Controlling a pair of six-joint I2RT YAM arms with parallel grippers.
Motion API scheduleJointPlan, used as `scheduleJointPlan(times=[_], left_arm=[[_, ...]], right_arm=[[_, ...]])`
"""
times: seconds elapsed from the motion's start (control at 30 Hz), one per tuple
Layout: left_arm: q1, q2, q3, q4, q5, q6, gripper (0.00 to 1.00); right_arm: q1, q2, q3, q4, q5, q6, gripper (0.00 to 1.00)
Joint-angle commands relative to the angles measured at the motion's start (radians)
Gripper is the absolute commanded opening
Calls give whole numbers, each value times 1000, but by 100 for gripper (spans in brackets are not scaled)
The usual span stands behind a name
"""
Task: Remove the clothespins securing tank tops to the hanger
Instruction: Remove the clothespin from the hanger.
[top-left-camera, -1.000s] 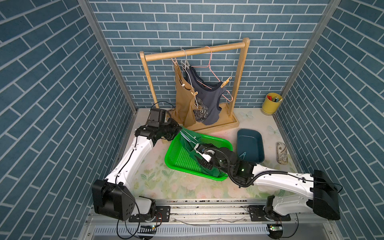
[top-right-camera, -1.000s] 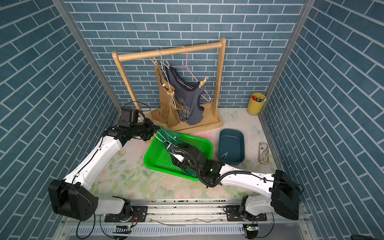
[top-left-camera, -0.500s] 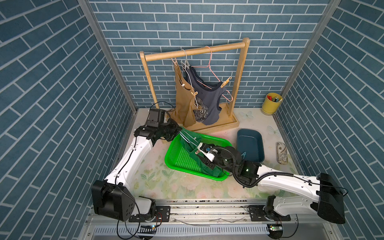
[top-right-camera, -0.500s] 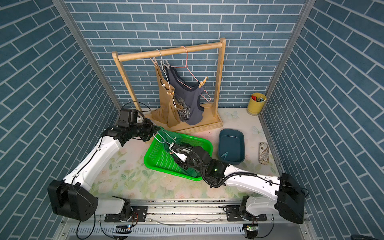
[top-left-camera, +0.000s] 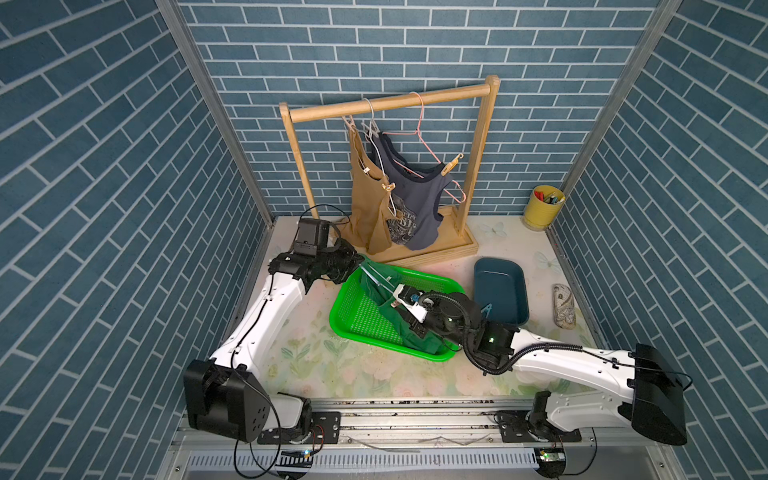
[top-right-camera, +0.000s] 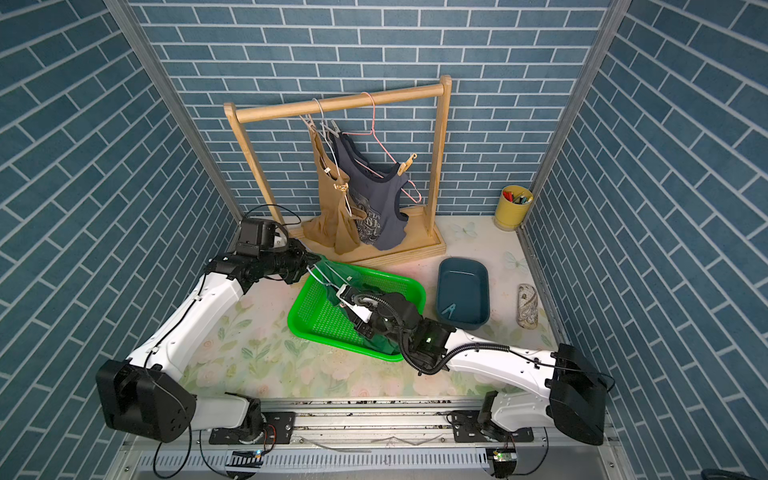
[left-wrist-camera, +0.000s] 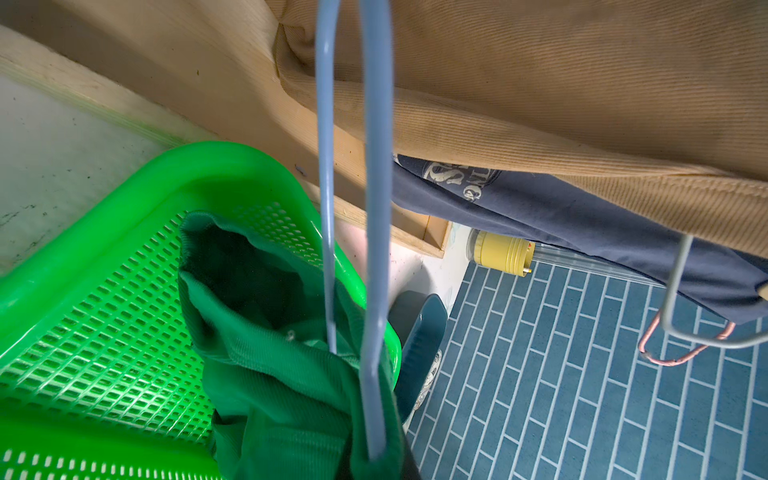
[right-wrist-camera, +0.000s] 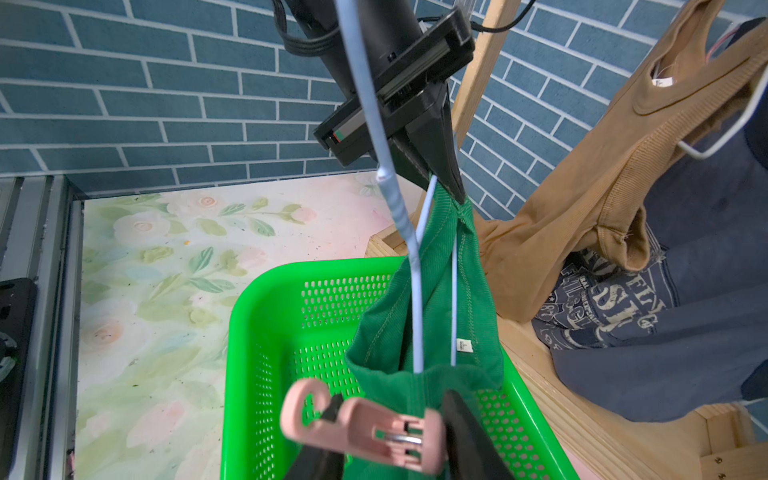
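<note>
The green tank top (top-left-camera: 386, 309) hangs on a pale blue hanger (left-wrist-camera: 376, 249) over the green basket (top-left-camera: 417, 277). My left gripper (right-wrist-camera: 446, 183) is shut on the hanger wire and the top's strap at the basket's far corner. My right gripper (right-wrist-camera: 386, 424) sits at the top's other shoulder. A pink clothespin (right-wrist-camera: 365, 424) lies across its jaws, and the dark fingers (right-wrist-camera: 465, 432) press against it. The tan tank top (top-left-camera: 368, 199) and the grey-blue tank top (top-left-camera: 415, 203) hang on the rack, with tan clothespins (top-left-camera: 452, 163) (top-left-camera: 388, 188) clipped on. A teal clothespin (top-right-camera: 449, 309) lies in the blue tray.
The wooden rack (top-left-camera: 478, 166) stands at the back, its base just behind the basket. The dark blue tray (top-left-camera: 498, 266) is right of the basket. A yellow cup (top-left-camera: 542, 212) stands in the back right corner. A patterned case (top-left-camera: 564, 305) lies by the right wall.
My right arm has stayed about in place over the basket, and its jaws have narrowed around the pink clothespin. The left arm has held still.
</note>
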Motion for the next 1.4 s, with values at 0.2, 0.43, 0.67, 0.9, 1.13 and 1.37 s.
scheduleJointPlan(times=[0.2,0.43,0.67,0.9,1.13,1.37], left_arm=[[16,-31,-25,41,13,8,0],[23,-39,-41,32,-28,33,0],[42,-39,-55,8,-99,87,0],[48,-3,-82,57,-99,73,0],[48,-9,-84,55,-130,78,0],[48,-18,-80,43,-138,92,0]], right_arm=[[-2,10,-6,70,20,21,24],[-1,10,-15,77,16,45,20],[-8,-63,-1,-5,16,63,15],[-30,-130,7,-81,-36,135,11],[-46,-150,-1,-92,-55,191,11],[-57,-108,-11,-36,-94,246,19]])
